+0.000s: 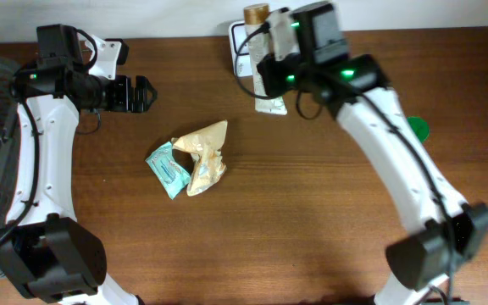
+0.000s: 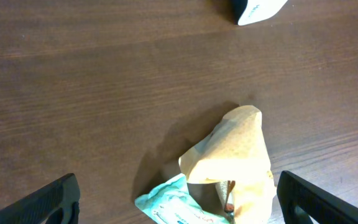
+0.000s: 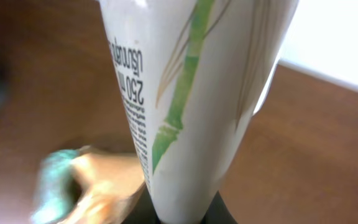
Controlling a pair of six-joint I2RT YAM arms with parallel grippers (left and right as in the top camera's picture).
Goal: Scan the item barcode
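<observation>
Tube (image 3: 191, 93): "250 ml" in black, printed sideways along its 9 o'clock edge in the right wrist view. A line of smaller black print sits just beside it, too blurred to read. Green bamboo drawing down the middle. Teal packet (image 2: 173, 208): faint print, unreadable. Overhead: nothing legible.

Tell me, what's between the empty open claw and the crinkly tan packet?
Nothing. Only bare brown table lies between the left gripper and the tan packet. The overhead view shows that stretch most clearly.
</observation>
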